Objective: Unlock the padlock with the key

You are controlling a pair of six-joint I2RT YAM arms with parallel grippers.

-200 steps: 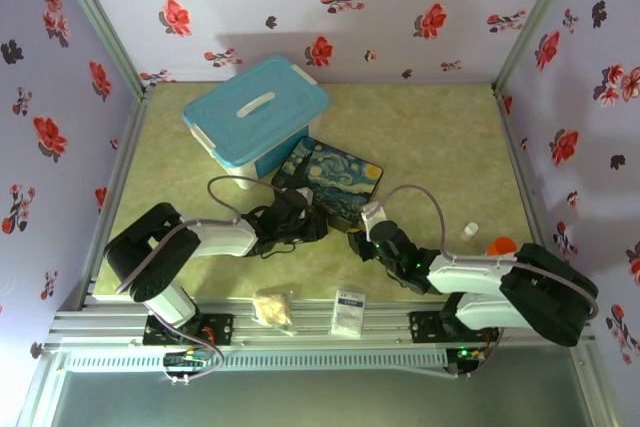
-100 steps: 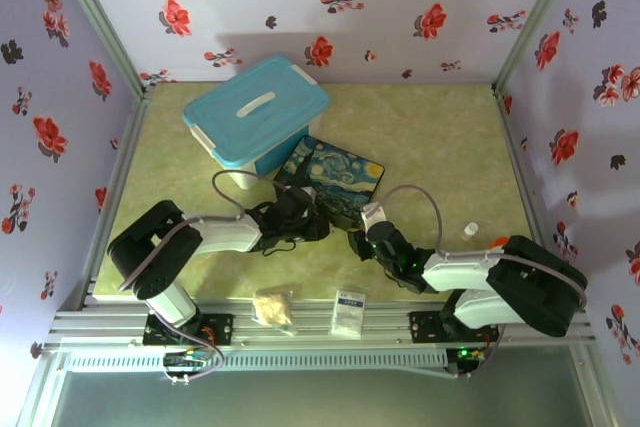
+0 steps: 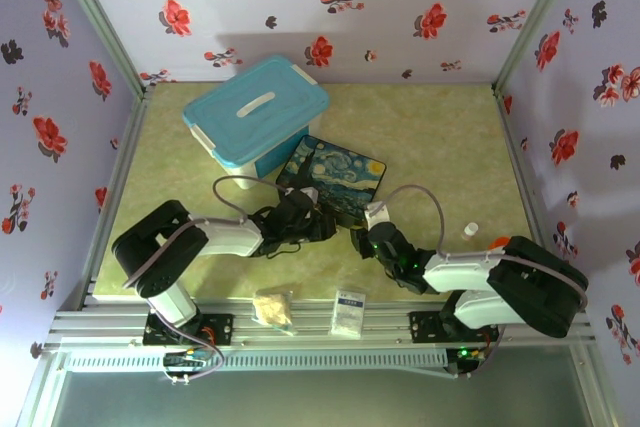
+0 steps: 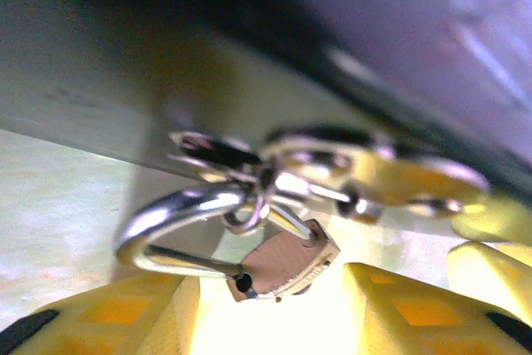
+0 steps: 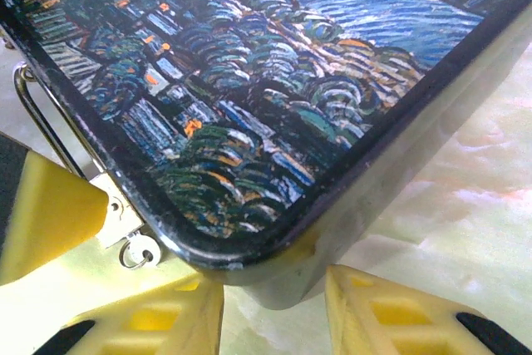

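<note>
Brass padlock (image 4: 287,262) hangs at lower centre of the left wrist view, its silver shackle (image 4: 166,222) threaded through the latch (image 4: 374,174) on the box (image 5: 274,122) edge. The left gripper (image 4: 270,318) is spread, its yellow fingers (image 4: 108,313) flanking the lock body without pinching it. The right gripper (image 5: 274,322), at the bottom of its own view, is likewise spread below the box corner and holds nothing. Which of the small shiny bits beside the shackle is the key, I cannot tell. The step in hand looks to be steadying the lock. To do it well, I'd close the left fingers squarely on the flat brass sides, not the shackle, leaving the keyhole end facing out and free. A skewed pinch would likely swing the lock on its latch. The right gripper could brace the box against sliding.
</note>
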